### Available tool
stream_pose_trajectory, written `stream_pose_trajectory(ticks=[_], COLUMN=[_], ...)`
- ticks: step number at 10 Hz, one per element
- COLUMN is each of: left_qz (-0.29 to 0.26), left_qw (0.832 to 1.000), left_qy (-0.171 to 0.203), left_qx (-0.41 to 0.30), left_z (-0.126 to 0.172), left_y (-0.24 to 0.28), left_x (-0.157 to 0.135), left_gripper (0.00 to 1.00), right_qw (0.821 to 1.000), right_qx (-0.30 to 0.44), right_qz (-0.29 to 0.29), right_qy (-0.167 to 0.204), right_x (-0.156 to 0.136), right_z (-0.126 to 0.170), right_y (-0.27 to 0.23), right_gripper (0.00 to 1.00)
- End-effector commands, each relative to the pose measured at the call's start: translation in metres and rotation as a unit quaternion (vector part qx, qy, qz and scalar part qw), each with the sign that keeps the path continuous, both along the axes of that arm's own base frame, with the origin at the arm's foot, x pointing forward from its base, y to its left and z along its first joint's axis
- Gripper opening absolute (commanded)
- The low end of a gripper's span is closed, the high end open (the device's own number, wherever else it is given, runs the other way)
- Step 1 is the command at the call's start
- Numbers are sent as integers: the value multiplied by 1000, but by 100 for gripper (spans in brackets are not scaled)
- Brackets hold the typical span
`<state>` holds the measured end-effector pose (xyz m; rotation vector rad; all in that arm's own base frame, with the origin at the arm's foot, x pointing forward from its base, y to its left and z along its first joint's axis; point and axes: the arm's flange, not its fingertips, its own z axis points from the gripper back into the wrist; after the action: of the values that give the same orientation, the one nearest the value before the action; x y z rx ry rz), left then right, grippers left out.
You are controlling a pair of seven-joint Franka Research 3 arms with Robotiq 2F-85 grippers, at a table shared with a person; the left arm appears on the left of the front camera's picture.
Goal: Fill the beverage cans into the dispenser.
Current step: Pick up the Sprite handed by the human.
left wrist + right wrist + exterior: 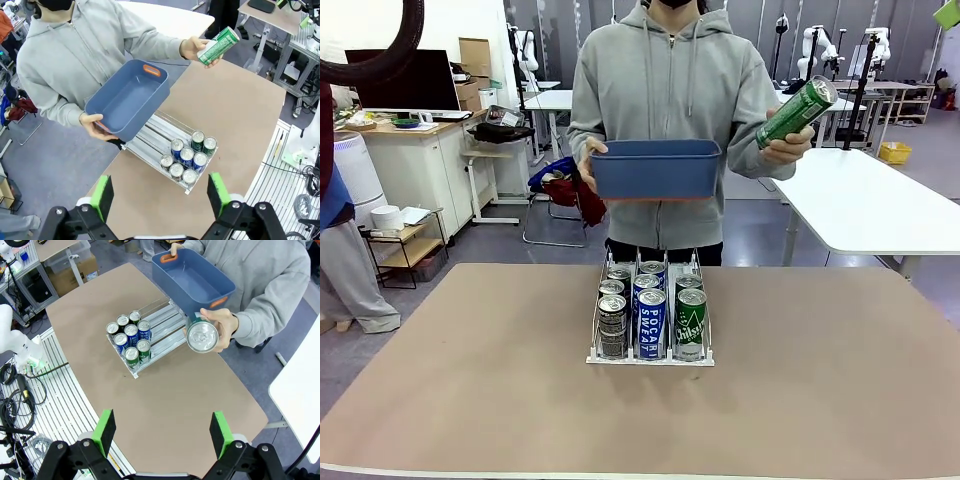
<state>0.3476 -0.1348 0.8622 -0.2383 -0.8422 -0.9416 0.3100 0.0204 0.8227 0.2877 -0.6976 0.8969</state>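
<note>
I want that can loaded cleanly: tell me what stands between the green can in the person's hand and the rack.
The blue bin, held in the person's other hand, hangs over the rack's far end and may block the raised green can's way there. Nothing else visible does.

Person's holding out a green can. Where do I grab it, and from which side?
Take the green can by its free upper body, near the silver top; the person's hand wraps the lower end. It's tilted, top toward the robot's right, so probably come from there with the open right hand, fingers across its width.
</note>
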Motion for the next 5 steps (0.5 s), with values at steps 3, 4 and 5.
stream_pose_trajectory(ticks=[3,4,5], left_qz=[-3,-3,-3], left_qw=[1000,1000,1000], left_qy=[2,2,2], left_qx=[-3,-3,-3], left_z=[-2,-2,-2], left_y=[2,2,2], left_x=[-3,-3,-3], left_gripper=[100,100,100], right_qw=[1000,1000,1000], right_qx=[12,12,12], right_qz=[5,5,5], right_qy=[-2,-2,-2], right_x=[-2,-2,-2], right_z=[-4,-4,-4], right_y=[2,2,2], right_gripper=[100,100,100])
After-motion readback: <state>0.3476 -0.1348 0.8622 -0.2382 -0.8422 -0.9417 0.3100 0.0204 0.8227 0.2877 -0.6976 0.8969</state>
